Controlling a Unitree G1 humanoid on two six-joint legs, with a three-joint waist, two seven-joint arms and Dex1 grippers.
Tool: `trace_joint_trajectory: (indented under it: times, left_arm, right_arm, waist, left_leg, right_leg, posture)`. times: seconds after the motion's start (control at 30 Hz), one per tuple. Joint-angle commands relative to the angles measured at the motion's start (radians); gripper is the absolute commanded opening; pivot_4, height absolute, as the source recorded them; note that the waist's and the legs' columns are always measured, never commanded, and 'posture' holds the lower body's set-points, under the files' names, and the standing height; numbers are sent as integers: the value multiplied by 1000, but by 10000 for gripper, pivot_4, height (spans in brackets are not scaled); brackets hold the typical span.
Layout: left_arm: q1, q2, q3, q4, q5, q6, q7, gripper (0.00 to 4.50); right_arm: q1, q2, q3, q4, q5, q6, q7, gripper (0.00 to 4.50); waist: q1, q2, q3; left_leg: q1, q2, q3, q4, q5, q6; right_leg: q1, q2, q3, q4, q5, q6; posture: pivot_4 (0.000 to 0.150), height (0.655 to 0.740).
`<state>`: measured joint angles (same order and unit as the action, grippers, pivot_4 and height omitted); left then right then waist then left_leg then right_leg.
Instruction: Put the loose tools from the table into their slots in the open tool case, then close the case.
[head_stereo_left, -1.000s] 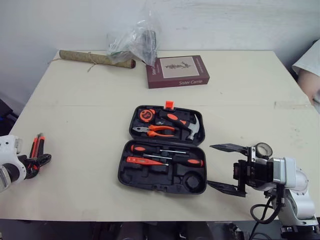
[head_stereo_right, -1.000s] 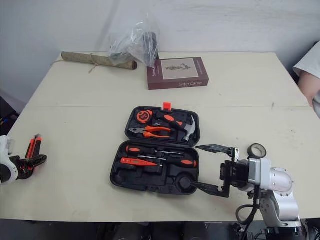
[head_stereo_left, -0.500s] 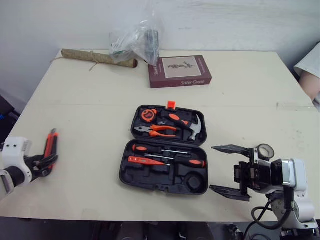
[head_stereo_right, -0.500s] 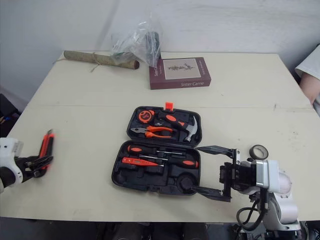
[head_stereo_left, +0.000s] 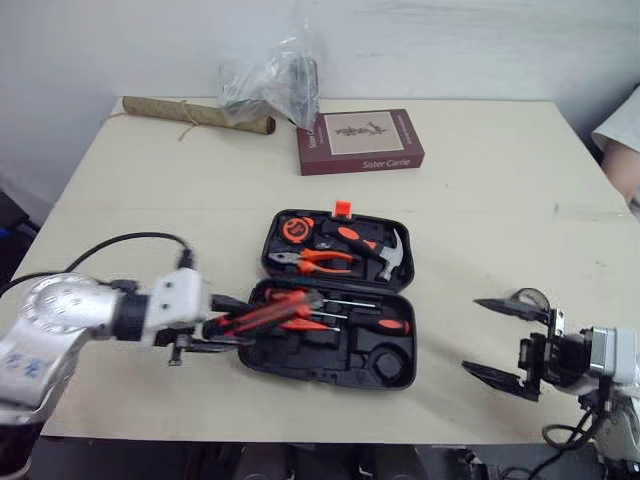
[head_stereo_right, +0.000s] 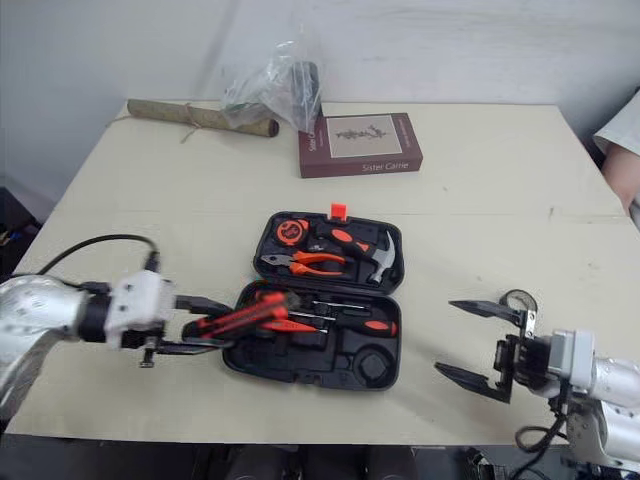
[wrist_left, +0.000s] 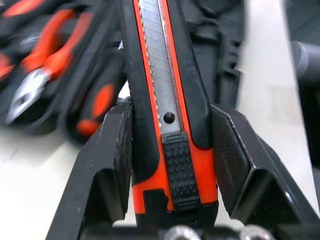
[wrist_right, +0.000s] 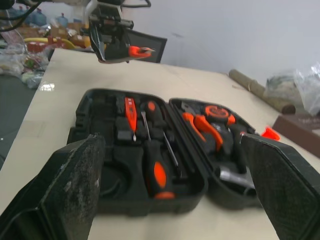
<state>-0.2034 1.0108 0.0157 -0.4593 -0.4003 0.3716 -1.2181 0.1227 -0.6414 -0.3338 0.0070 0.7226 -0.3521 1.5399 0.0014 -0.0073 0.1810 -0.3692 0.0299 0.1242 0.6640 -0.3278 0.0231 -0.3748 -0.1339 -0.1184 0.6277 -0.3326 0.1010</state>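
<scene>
Over the left end of the open tool case (head_stereo_left: 310, 373), the left gripper (head_stereo_left: 222, 323) is clamped on the orange-and-black utility knife (head_stereo_left: 272, 309); the knife's tip reaches across the case's near half, above the screwdrivers (head_stereo_left: 378, 323); pliers (head_stereo_left: 312, 260), a hammer (head_stereo_left: 386, 254) and a tape measure (head_stereo_left: 292, 230) sit in the far half. Right of the case and clear of it, the right gripper (head_stereo_left: 472, 335) hangs with both fingers spread wide, empty; behind the case on the table (head_stereo_left: 150, 200) lie a maroon book (head_stereo_left: 360, 141), a plastic bag (head_stereo_left: 268, 80) and a brown roll (head_stereo_left: 190, 115).
</scene>
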Motion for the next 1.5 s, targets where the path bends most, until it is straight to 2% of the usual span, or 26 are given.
trace_joint_trajectory:
  times: [0.03,0.13,0.27,0.4,0.83,1.27,1.33,1.37,1.47,1.5]
  left_arm:
    - [-98,7,-146,-44,71,32,-35,15722]
    - [-211,8,-255,-76,106,95,-77,15722]
    - [-373,-2,-422,-33,263,160,-103,15722]
    - [-428,-23,-506,-11,361,177,-99,15722]
    - [-385,-125,-554,14,448,169,-49,15719]
    - [-394,-168,-563,17,482,180,-35,15718]
    - [-392,-184,-545,19,482,169,-12,26162]
    - [-392,-191,-538,20,479,159,-8,28523]
    - [-412,-230,-478,17,395,122,-31,41492]
    - [-416,-235,-462,11,373,120,-40,44600]
  right_arm:
    - [37,-16,-43,-11,9,-21,40,45000]
    - [80,-14,-58,-29,18,-20,32,45000]
    - [126,-9,-51,-51,17,-34,42,45000]
    - [149,-10,-46,-76,13,-45,37,45000]
    - [188,-5,-38,-130,-4,-35,-19,45000]
    - [202,14,-22,-144,-18,-31,-28,45000]
    - [215,14,-21,-170,-19,-22,-43,45000]
    - [220,15,-21,-179,-19,-19,-49,45000]
    - [232,14,-20,-209,-22,-6,-68,45000]
    - [233,14,-20,-214,-22,-3,-72,45000]
  waist:
    - [-1,0,0]
    - [-2,0,0]
    - [1,0,0]
    - [-2,0,0]
    - [16,-1,0]
    - [25,0,0]
    - [26,0,0]
    - [25,0,0]
    - [24,0,0]
    - [23,0,0]
  left_leg:
    - [0,0,0,0,0,0]
    - [0,1,1,1,0,0]
    - [0,1,0,1,1,1]
    - [0,1,0,1,2,1]
    - [0,1,-1,3,3,2]
    - [0,0,-2,5,3,3]
    - [0,0,-3,5,3,3]
    - [0,0,-3,5,3,3]
    - [0,0,-3,5,3,3]
    - [0,0,-3,5,3,3]
  right_leg:
    - [0,1,0,0,0,0]
    - [0,2,1,0,0,0]
    - [0,3,2,0,0,0]
    - [0,3,2,0,0,0]
    - [2,1,2,0,0,0]
    - [3,1,2,1,0,0]
    - [3,1,1,1,0,1]
    - [3,1,1,1,0,1]
    - [4,1,1,1,0,1]
    - [3,1,1,1,0,1]
  posture:
    - [1500,7400]
    - [1500,7400]
    - [1500,7400]
    - [1500,7400]
    - [1500,7400]
    - [1500,7400]
    - [1500,7400]
    - [1500,7400]
    - [1500,7400]
    - [1500,7400]
